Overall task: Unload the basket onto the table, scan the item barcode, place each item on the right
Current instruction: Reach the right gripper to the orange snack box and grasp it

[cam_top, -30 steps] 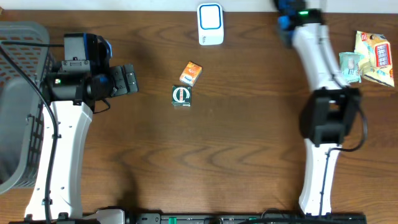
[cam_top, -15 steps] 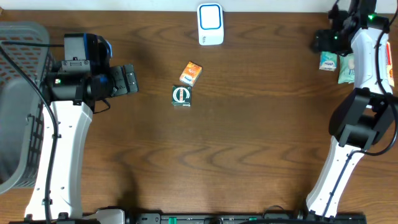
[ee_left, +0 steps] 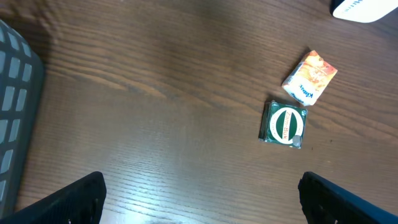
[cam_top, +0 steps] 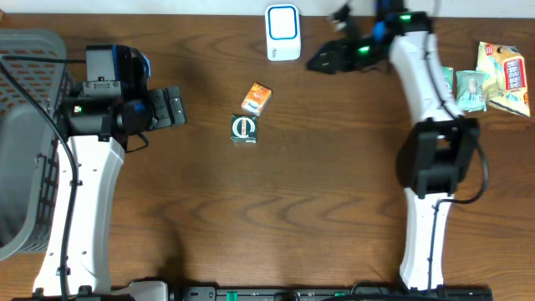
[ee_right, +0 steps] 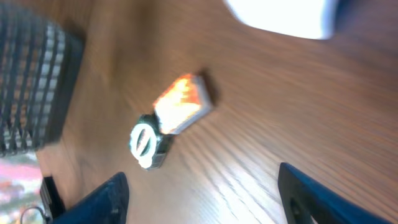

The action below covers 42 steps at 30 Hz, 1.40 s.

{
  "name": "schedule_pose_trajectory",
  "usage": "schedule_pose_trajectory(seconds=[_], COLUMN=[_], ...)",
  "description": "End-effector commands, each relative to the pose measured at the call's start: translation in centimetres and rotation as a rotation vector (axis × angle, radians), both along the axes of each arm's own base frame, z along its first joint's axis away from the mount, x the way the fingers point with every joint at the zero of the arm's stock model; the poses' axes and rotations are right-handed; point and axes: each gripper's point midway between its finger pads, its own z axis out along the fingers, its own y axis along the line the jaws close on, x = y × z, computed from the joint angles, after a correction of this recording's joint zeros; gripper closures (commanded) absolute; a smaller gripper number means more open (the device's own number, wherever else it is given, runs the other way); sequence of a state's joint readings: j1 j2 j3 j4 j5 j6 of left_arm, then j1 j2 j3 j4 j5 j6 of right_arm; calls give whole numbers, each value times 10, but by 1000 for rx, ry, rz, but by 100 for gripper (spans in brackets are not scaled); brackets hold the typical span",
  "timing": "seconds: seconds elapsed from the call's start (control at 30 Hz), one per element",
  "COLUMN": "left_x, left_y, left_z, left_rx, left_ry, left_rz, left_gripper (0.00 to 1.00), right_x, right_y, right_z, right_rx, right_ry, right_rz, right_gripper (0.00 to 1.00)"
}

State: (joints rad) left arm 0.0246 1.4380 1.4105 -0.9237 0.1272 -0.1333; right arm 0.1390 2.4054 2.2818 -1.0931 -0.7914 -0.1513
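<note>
A white and blue scanner (cam_top: 282,32) stands at the table's far edge; part of it shows blurred in the right wrist view (ee_right: 286,15). An orange packet (cam_top: 257,99) and a green box (cam_top: 243,129) lie side by side mid-table, and both wrist views show them: the packet (ee_left: 310,77) (ee_right: 182,104) and the box (ee_left: 284,124) (ee_right: 148,144). My right gripper (cam_top: 322,60) hovers just right of the scanner, open and empty (ee_right: 208,199). To the left of the two items, my left gripper (cam_top: 171,107) is open with nothing in it (ee_left: 202,205).
A grey basket (cam_top: 25,125) stands at the left edge of the table. Several snack packets (cam_top: 501,77) and a teal pack (cam_top: 470,88) lie at the far right. Bare wood surrounds the two middle items.
The right arm swung out to the packets on the right, then back left to beside the scanner, and its jaws now stand apart. The left arm has not moved.
</note>
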Motion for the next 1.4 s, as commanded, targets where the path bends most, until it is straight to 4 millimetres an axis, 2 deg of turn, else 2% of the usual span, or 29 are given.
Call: schedule_pose_trajectory(seconds=[0.0, 0.07, 0.17, 0.23, 0.27, 0.3, 0.33, 0.43, 0.6, 0.7, 0.73, 0.8, 0.87, 1.0, 1.03, 1.17, 1.27, 1.37], left_x=[-1, -1, -1, -1, -1, -1, -1, -1, -1, -1, -1, -1, -1, -1, -1, -1, -1, -1], left_y=[3, 3, 3, 3, 3, 3, 3, 3, 3, 3, 3, 3, 3, 3, 3, 3, 3, 3], left_z=[0, 0, 0, 0, 0, 0, 0, 0, 0, 0, 0, 0, 0, 0, 0, 0, 0, 0], left_rx=[9, 9, 9, 9, 9, 9, 9, 9, 9, 9, 9, 9, 9, 9, 9, 9, 9, 9], left_ry=[1, 1, 1, 1, 2, 1, 2, 2, 1, 1, 1, 1, 2, 1, 1, 1, 1, 2], left_rz=[6, 6, 6, 6, 6, 6, 6, 6, 6, 6, 6, 6, 6, 6, 6, 6, 6, 6], left_gripper=[2, 2, 2, 2, 2, 2, 2, 3, 3, 2, 3, 2, 2, 2, 2, 2, 2, 2], right_x=[-11, -13, -18, -24, -26, -27, -28, -31, -29, -29, -28, -26, -26, -29, -30, -33, -33, -34], right_y=[34, 39, 56, 86, 94, 99, 103, 104, 106, 106, 106, 108, 112, 120, 120, 113, 106, 90], right_z=[1, -11, -30, -49, -54, -59, -69, -87, -105, -119, -121, -126, -125, -117, -116, -101, -73, -43], right_rx=[-106, -183, -248, -232, -221, -217, -224, -216, -181, -157, -149, -133, -110, -48, -34, 79, 241, 400], right_ry=[0, 53, 119, 169, 184, 195, 214, 289, 322, 330, 324, 307, 305, 336, 356, 450, 451, 409], right_rz=[-14, -96, -209, -286, -309, -330, -380, -495, -558, -586, -588, -586, -572, -514, -503, -430, -261, -95], right_gripper=[71, 78, 71, 66, 58, 41, 32, 38, 42, 51, 60, 64, 71, 96, 99, 99, 99, 99])
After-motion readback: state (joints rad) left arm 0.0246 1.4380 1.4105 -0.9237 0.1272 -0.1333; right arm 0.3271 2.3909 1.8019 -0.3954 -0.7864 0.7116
